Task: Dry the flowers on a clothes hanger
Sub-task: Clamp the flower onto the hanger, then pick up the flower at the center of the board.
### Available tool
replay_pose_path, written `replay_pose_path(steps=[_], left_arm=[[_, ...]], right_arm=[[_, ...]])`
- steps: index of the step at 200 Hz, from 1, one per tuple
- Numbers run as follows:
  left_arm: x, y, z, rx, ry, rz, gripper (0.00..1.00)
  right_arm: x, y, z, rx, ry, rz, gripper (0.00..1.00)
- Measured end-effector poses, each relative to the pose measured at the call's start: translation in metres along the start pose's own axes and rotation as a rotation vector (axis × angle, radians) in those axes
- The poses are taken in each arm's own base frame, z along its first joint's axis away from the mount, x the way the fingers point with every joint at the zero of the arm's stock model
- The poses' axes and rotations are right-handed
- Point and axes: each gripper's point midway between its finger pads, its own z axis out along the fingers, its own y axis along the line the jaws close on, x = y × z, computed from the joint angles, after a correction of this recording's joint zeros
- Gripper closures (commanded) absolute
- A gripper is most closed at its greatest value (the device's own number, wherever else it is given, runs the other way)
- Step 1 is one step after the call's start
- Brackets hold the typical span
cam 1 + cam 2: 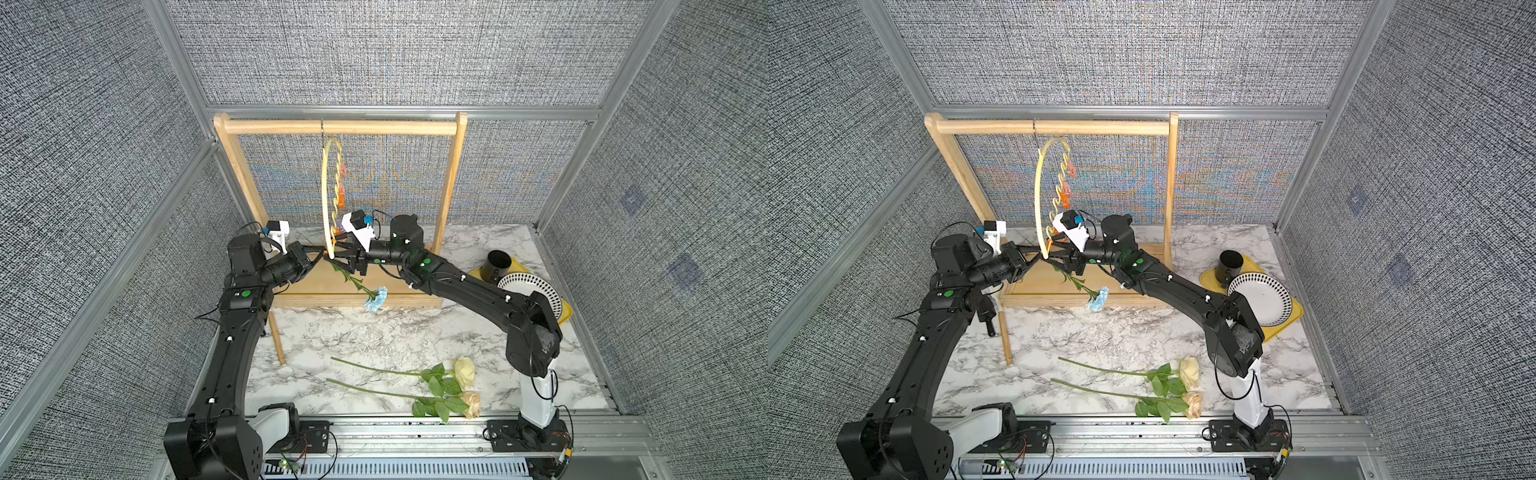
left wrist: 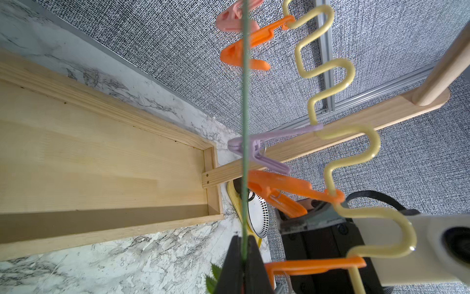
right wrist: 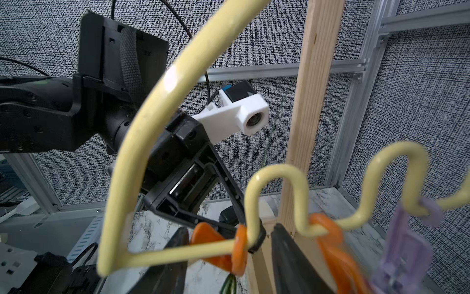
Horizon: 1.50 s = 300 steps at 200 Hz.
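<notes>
The pale-yellow clothes hanger point(image 1: 323, 195) hangs by its hook from the wooden rack's top bar, with its row of clips turned to the right. My left gripper point(image 2: 243, 240) is shut on the thin green stem point(image 2: 245, 127) of the light-blue flower point(image 1: 376, 298), whose bloom droops below the hanger's lower end. My right gripper point(image 3: 230, 229) stands open there, one finger on each side of the lowest orange clip point(image 3: 216, 247). The stem's end point(image 3: 229, 285) sticks up past my left gripper. Near the table's front edge lie the cream-white rose point(image 1: 464, 370) and the beige rose point(image 1: 471, 404).
The wooden rack point(image 1: 340, 126) has a flat base tray point(image 1: 316, 286) under the hanger. At the right, a yellow tray point(image 1: 567, 313) carries a black cup point(image 1: 498, 262) and a dotted white plate point(image 1: 528, 291). Grey fabric walls close in three sides.
</notes>
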Motion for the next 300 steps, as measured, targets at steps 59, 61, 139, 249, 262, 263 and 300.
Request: replay_pose_path(steps=[59,61,139,249,262,263,300], left_arm=[[0.000,-0.002,-0.001,0.004,0.001,0.010,0.87],[0.000,-0.002,-0.001,0.004,0.001,0.012,0.86],[0.001,-0.012,-0.004,0.028,0.004,0.047,0.41],[0.006,-0.032,-0.026,-0.012,-0.001,0.170,0.01],[0.007,-0.032,-0.031,-0.037,-0.015,0.189,0.00],[0.007,-0.032,-0.031,-0.038,-0.016,0.190,0.00],[0.007,-0.026,-0.044,-0.101,-0.054,0.209,0.00]], right_arm=[[0.001,0.000,-0.005,0.021,0.014,0.000,0.35],[0.002,0.000,-0.005,0.023,0.016,0.001,0.35],[0.010,0.005,-0.020,0.034,0.040,0.016,0.32],[0.025,-0.005,-0.075,0.121,0.096,0.031,0.32],[0.028,-0.004,-0.085,0.123,0.111,0.027,0.32],[0.028,-0.004,-0.086,0.124,0.112,0.026,0.32],[0.039,-0.003,-0.116,0.146,0.169,0.014,0.32]])
